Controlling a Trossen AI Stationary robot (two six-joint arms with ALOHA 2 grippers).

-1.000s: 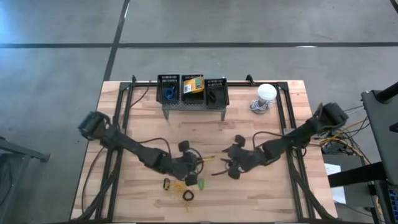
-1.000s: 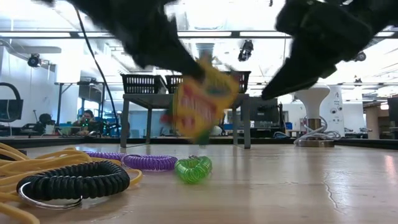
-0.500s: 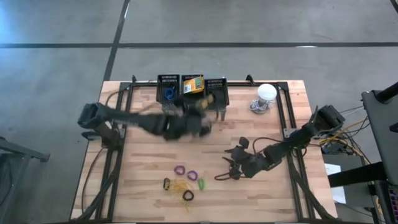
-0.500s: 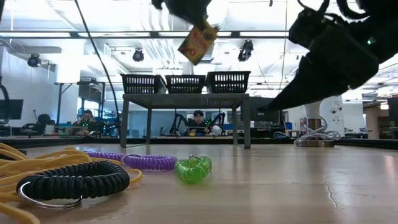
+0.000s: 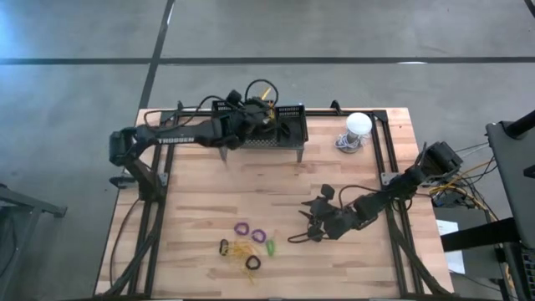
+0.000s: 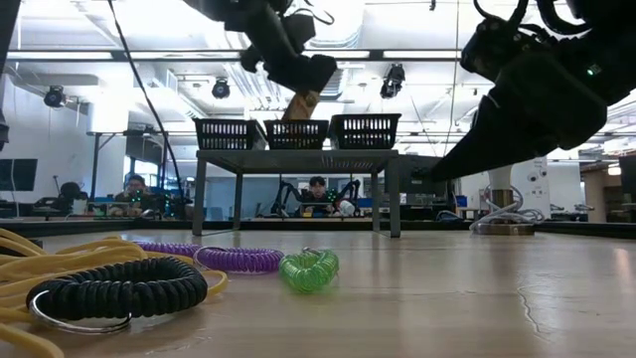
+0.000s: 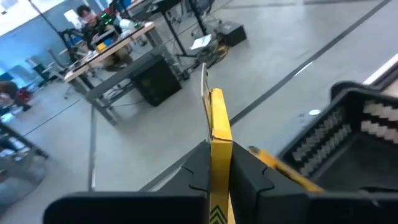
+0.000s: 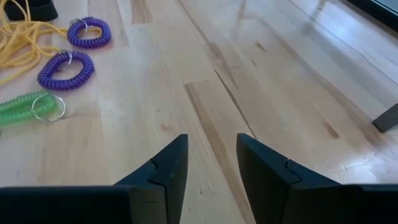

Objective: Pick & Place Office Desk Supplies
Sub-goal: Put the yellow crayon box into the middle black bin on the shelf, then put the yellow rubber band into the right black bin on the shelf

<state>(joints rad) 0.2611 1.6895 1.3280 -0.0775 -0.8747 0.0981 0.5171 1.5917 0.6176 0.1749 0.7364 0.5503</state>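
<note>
My left gripper [image 5: 253,107] is high over the black mesh baskets [image 5: 288,123] on the grey stand at the table's far edge, shut on a yellow crayon box [image 5: 262,89]. In the low view the box [image 6: 301,103] hangs above the middle basket [image 6: 296,134]. Another yellow box [image 7: 281,167] shows beside the basket [image 7: 354,137] below. My right gripper [image 8: 211,158] is low over the wood at the right of the middle, open and with nothing between its fingers. Purple loops [image 5: 250,232], a green loop [image 5: 271,247], black loops [image 5: 224,247] and yellow bands [image 5: 241,251] lie on the near middle of the table. My left gripper pinches the crayon box by its two broad faces [image 7: 217,163] between its two fingers, so the box shows edge-on in the wrist view. The fingers reach out toward the table's far edge, slanting slightly down. The box sticks out past the fingertips, lifted clear above the baskets.
A white dome-shaped object [image 5: 358,125] stands at the far right of the table. Black frame rails [image 5: 159,184] run along both table sides. In the right wrist view the loops [image 8: 65,68] lie off to one side of bare wood.
My left gripper has swung from the loops in the near middle up and toward the table's far edge, carrying the crayon box to above the baskets; its fingers have tipped from pointing steeply down to nearly level. The loops and bands stay where they were.
</note>
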